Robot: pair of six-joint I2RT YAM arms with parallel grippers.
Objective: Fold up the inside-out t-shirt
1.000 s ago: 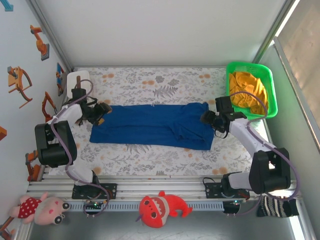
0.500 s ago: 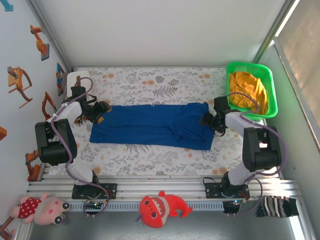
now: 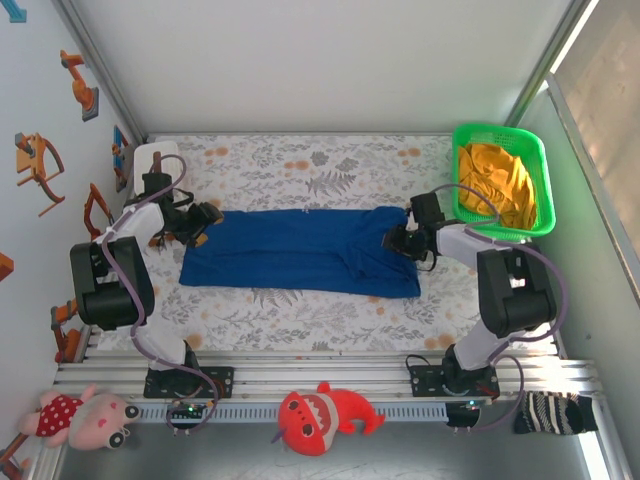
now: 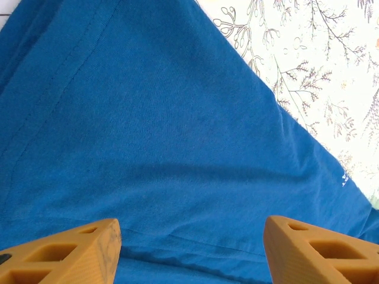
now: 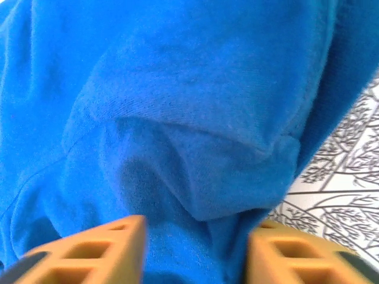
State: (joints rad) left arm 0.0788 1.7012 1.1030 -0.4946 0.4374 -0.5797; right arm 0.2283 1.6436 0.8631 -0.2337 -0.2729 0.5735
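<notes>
1. Location. The shirt [image 3: 300, 250] lies flat at the middle of the table [image 3: 300, 165], as a long narrow band between the two arms.
2. Axis. In the top view its long axis runs from 9 o'clock to 3 o'clock. The stitched edge at 9 o'clock looks like the hem, and the bunched folds at 3 o'clock look like a sleeve, so you may judge that the shoulders point to 3 o'clock.
3. Left gripper [image 3: 203, 222]. It stands over the 9 o'clock end with its jaws wide. The cloth lies beneath them, unpinched.
4. Right gripper [image 5: 195, 254]. It sits on the 3 o'clock end with its jaws narrower and a raised fold of cloth between them. You cannot tell whether that fold is truly clamped.
5. Risk A. If the right jaws catch the top layer alone, lifting will likely peel the band open.
6. Risk B. If you lift one end while the left jaws hold nothing, the shirt may drag and skew off its axis.
7. Risk C. The basket [image 3: 500, 128] stands near the right arm at 2 o'clock, so a wide swing could knock it.
</notes>
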